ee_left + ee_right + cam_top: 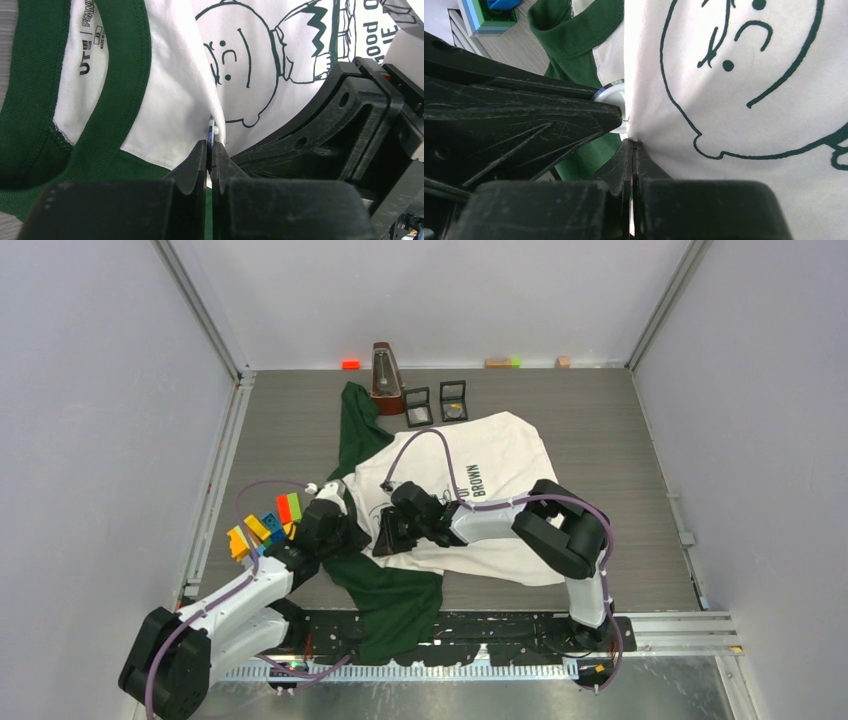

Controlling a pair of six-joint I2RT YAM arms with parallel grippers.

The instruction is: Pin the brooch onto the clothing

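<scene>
Grey table (620, 440), centre: shirt (500, 455) lies rumpled, a fold pinched in the closed right gripper (632, 147); left gripper (210, 150) clamps the brooch (613, 95), edge-on, mostly hidden.

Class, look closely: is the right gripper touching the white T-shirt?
Touching. The right wrist view shows the right gripper shut on a raised fold of the T-shirt, with the fabric pinched between its tips.
</scene>
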